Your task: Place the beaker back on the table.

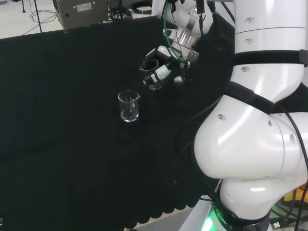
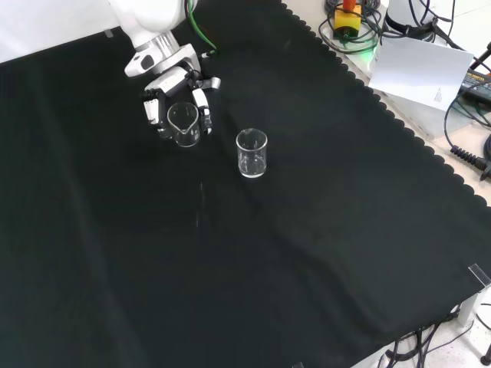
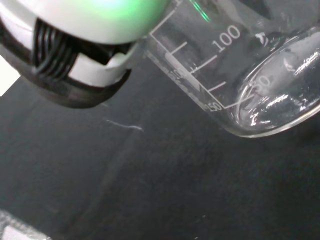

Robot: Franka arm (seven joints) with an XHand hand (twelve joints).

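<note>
Now the robot hand (image 2: pixel 178 100) has its fingers curled round a clear beaker (image 2: pixel 184 125), near a second beaker (image 2: pixel 252 152).

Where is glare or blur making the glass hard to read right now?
Wrist view: the hand is a blurred white shape with a green tint, and bright highlights streak the held beaker. Head view: that beaker nearly vanishes against the black cloth. Front view: both beakers show mainly by their rims.
</note>
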